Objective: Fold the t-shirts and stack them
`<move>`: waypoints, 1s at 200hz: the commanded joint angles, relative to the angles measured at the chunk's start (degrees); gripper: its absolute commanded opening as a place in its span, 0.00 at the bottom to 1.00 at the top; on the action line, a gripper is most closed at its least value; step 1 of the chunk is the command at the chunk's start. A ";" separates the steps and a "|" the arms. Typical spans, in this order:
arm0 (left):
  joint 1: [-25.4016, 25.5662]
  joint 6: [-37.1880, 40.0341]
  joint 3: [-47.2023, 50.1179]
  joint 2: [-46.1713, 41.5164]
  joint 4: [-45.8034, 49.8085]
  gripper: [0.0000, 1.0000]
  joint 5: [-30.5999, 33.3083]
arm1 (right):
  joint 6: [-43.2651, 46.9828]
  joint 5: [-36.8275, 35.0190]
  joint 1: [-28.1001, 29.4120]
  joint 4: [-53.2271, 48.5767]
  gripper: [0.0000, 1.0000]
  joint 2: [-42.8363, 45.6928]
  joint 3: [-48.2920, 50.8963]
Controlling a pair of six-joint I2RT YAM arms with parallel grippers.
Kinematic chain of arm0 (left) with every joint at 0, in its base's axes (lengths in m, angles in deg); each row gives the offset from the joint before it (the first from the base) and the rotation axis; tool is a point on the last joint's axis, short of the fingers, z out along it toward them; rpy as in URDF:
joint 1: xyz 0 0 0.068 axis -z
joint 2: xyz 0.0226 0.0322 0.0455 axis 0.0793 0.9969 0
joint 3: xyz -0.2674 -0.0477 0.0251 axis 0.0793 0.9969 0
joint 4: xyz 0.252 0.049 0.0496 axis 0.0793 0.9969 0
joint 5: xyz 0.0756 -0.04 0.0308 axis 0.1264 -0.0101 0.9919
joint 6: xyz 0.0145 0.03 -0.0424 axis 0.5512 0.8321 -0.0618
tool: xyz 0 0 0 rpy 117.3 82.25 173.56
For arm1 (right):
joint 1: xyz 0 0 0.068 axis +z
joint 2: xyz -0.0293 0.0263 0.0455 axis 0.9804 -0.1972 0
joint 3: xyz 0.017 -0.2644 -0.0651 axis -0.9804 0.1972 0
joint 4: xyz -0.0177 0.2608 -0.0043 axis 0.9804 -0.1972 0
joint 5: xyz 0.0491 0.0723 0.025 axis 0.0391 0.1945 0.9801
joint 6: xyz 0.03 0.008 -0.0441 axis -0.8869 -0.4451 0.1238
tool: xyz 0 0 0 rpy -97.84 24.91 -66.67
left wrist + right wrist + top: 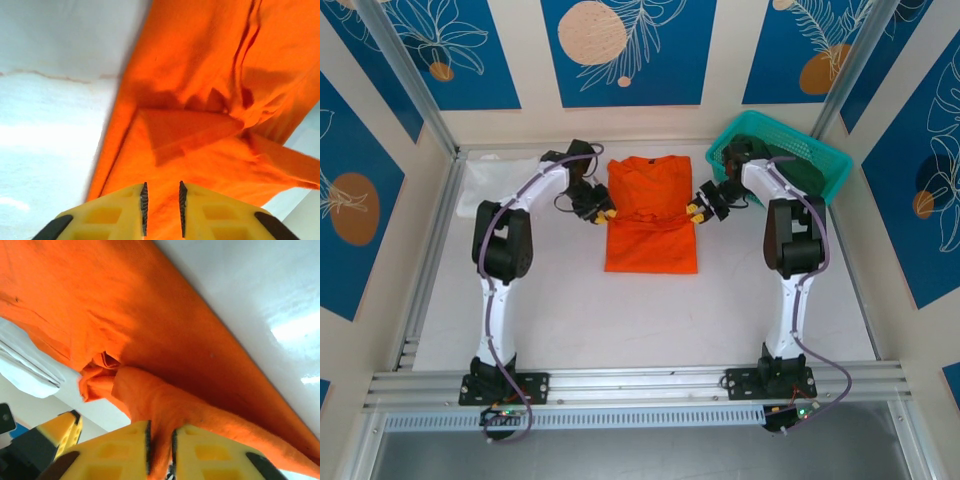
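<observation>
The orange t-shirt (651, 212) lies in the middle of the table, partly folded, with a crease across its middle. My left gripper (605, 213) is at its left edge. In the left wrist view that gripper (162, 184) has its jaws a little apart over the orange t-shirt (210, 75), with nothing pinched. My right gripper (695, 210) is at the shirt's right edge. In the right wrist view it (161, 427) holds a bunched fold of the orange t-shirt (125, 305) between its jaws. A white t-shirt (485, 185) lies at the back left. A dark green t-shirt (810, 178) sits in the basket.
A teal mesh basket (745, 128) stands at the back right, close behind the right arm. Aluminium frame posts rise at both back corners, and a rail (640, 382) runs along the near edge. Bare table lies in front of the orange shirt.
</observation>
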 commanded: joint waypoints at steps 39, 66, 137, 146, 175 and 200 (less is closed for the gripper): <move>-0.80 -1.03 -0.34 -9.47 0.12 0.43 7.54 | 2.31 -2.92 -1.22 -2.34 0.52 7.73 0.17; 3.27 2.07 8.99 -17.59 -4.18 0.41 8.61 | 5.21 -3.64 -1.24 2.61 0.54 16.10 9.76; 14.61 8.18 24.03 -16.83 -13.23 0.24 5.54 | 3.53 3.94 7.84 21.88 0.10 21.94 34.88; 15.10 8.50 24.31 -15.24 -13.87 0.22 6.45 | 3.60 3.47 8.44 23.43 0.10 20.49 35.96; 15.59 10.30 28.65 -13.48 -14.97 0.18 11.57 | 6.15 2.02 11.29 23.76 0.04 15.71 36.69; 16.42 12.20 38.50 -17.24 -20.39 0.18 15.30 | 10.53 -1.99 13.78 23.73 0.02 15.82 39.45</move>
